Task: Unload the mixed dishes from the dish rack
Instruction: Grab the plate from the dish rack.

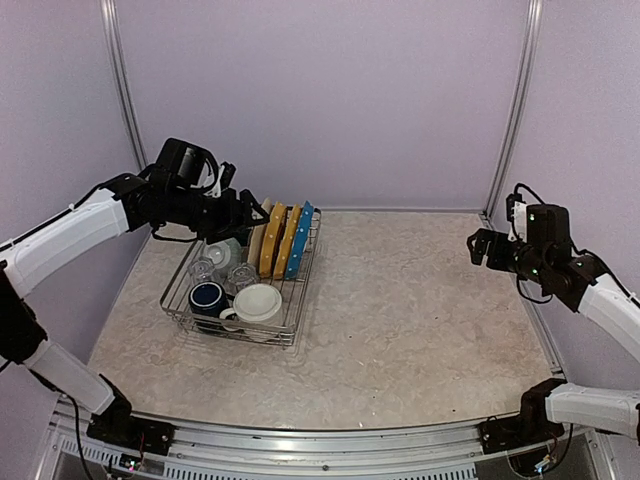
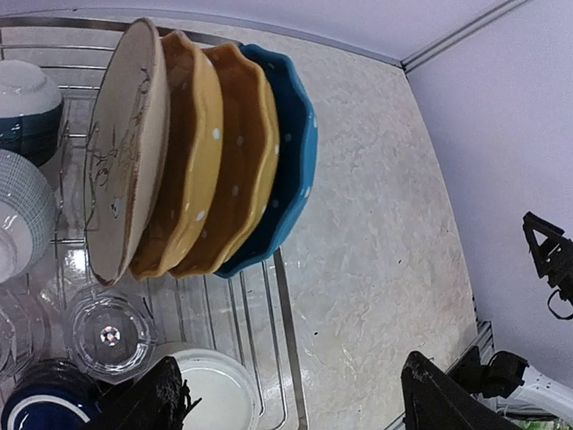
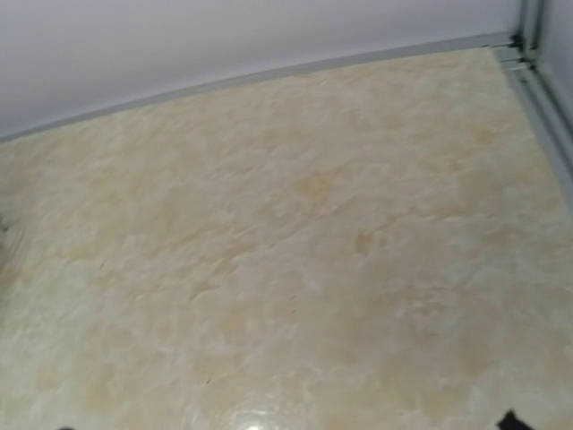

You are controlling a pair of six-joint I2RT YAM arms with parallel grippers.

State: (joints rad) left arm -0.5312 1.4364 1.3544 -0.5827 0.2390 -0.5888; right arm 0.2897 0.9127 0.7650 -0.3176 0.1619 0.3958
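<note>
The dish rack [image 1: 231, 336] stands at the table's left. In it, upright, are a cream plate [image 2: 125, 152], two yellow-orange plates [image 2: 192, 152] and a blue dotted plate [image 2: 291, 152]. In front of them lie clear glasses [image 2: 109, 336], a navy mug [image 1: 207, 297] and a cream mug [image 1: 258, 302], with a dark-banded white bowl [image 2: 27, 107] behind the glasses. My left gripper [image 1: 245, 215] hovers over the rack's back, open wide and empty; in its wrist view the fingers [image 2: 152, 399] straddle the rack's right rim [image 2: 291, 340]. My right gripper [image 1: 480, 248] hangs open above the table's right side, holding nothing.
Marbled tabletop [image 3: 286, 269] stretches right of the rack. Purple walls with metal corner posts [image 1: 510, 110] close the back and sides. The right wrist view holds only bare table and the back wall seam.
</note>
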